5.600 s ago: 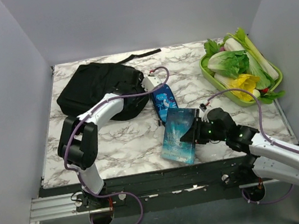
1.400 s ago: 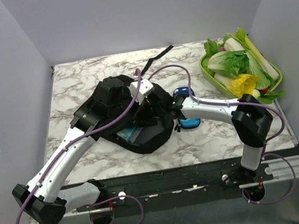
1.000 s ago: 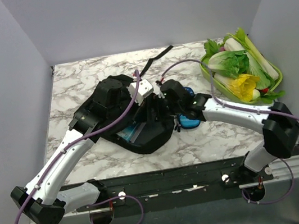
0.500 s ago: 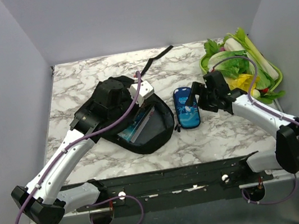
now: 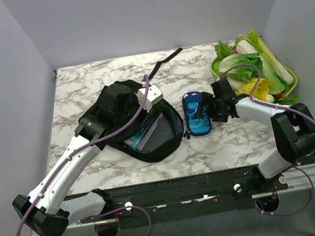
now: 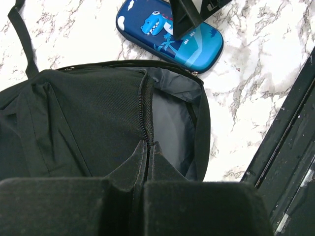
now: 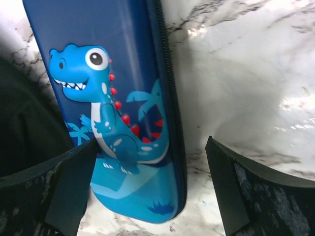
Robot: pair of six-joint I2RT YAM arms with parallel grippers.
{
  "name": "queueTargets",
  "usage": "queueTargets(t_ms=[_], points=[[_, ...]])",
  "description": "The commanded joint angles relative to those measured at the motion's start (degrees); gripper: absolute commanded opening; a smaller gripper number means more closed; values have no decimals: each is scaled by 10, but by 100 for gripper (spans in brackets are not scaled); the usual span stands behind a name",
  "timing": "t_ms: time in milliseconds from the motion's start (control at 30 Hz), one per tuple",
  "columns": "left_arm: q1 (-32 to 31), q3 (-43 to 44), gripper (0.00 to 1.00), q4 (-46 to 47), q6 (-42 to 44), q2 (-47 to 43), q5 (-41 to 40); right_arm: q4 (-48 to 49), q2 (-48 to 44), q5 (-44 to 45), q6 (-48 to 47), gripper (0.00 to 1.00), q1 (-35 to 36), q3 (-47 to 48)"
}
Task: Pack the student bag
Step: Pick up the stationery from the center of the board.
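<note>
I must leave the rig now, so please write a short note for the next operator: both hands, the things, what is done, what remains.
Left hand: shut on the student bag's zipper edge, holding its mouth open.
Right hand: open, low over the pencil case, not gripping.
Done: a book lies inside the bag.
To do: the pencil case lies on the table, right of the bag; it likely goes in next.
</note>
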Motion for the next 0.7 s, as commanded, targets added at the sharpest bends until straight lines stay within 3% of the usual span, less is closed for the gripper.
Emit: queueTargets(t_ms=[0,400,667], points=[[-6,7,0,17,-13,4,29,99,27,-54,19,100,-2,-42],[-6,14,0,17,-16,15,36,383,27,-212,129,99,-2,-170],[-7,17,0,16,-19,21,36,490,12,-255,181,86,16,-179]])
